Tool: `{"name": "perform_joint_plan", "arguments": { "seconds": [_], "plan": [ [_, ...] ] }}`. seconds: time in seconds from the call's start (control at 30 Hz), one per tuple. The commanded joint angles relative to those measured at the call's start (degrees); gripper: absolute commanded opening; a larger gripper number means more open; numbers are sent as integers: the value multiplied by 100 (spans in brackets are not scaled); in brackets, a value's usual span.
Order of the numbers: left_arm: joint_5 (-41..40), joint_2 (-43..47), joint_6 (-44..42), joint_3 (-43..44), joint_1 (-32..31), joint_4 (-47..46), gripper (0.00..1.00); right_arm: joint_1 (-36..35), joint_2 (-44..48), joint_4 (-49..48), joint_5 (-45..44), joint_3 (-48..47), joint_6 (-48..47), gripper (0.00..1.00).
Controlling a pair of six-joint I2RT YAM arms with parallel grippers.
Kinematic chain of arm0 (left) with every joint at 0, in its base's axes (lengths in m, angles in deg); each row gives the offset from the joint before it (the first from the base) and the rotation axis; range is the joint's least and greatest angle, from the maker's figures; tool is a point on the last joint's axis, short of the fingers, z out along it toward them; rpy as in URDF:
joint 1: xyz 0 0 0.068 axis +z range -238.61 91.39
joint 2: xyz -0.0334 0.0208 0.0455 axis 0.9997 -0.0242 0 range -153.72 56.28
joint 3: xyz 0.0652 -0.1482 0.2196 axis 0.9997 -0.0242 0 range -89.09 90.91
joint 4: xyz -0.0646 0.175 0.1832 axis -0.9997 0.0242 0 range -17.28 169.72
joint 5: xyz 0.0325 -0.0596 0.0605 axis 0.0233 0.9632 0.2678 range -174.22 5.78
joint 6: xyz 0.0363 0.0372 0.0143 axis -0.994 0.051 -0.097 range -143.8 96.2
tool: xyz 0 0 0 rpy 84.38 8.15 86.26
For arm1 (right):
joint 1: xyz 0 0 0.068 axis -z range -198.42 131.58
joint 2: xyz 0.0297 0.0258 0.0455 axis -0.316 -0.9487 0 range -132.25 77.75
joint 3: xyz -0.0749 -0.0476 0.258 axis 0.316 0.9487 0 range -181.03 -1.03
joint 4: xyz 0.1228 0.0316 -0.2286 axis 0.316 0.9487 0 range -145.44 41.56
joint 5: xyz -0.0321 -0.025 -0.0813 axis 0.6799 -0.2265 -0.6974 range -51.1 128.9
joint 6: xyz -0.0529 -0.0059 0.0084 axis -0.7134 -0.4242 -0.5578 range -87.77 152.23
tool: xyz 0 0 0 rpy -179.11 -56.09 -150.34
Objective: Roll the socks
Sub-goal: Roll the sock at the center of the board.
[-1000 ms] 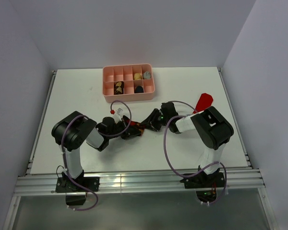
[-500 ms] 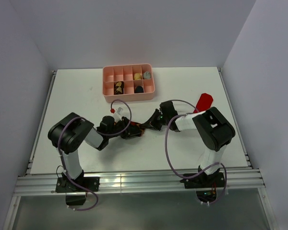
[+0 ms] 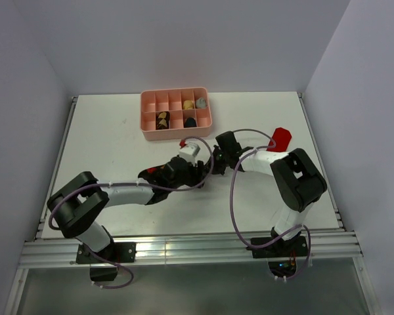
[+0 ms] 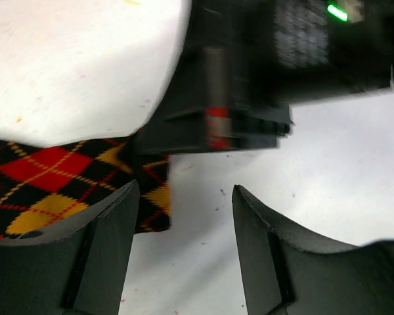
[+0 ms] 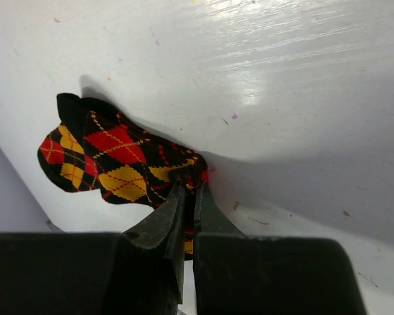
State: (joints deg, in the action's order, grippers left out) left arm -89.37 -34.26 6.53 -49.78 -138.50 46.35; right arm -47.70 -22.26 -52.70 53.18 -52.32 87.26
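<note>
Red-orange argyle sock (image 5: 111, 164) lies in the middle of the bench (image 5: 282, 98), one edge pinched in my closed right pincer (image 5: 187, 197); the left pincer (image 4: 184, 200) stands open beside it, empty. I fear this thin pinch may slip, or the two pincers may collide

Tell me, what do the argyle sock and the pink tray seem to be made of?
Argyle sock: knitted fabric, matte; the diamond pattern looks knitted in and the edge folds softly. Pink tray: probably moulded plastic, smooth, even colour, with thin stiff dividers; too small to be sure.
</note>
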Motion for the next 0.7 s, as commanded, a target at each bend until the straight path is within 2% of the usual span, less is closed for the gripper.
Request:
{"name": "perform_joint_plan", "arguments": {
  "seconds": [0.0, 0.2, 0.43, 0.57, 0.67],
  "plan": [
    [-1584, -226, -1388, 568, -678, 940, 63, -34, 219, 683, -339, -294, -203, 0],
    [-2850, -1157, -1934, 1351, -1522, 1599, 61, -34, 236, 1009, -444, -487, -247, 0],
    [-3414, -1677, -1881, 1782, -1761, 2162, 52, -43, 236, 1070, -435, -523, -220, 0],
    [-3633, -1774, -1820, 1870, -1779, 2338, 51, -34, 236, 1044, -418, -523, -211, 0],
    [-4098, -1809, -1925, 1887, -1866, 2295, 53, -34, 227, 1044, -391, -523, -211, 0]
  ]
}}
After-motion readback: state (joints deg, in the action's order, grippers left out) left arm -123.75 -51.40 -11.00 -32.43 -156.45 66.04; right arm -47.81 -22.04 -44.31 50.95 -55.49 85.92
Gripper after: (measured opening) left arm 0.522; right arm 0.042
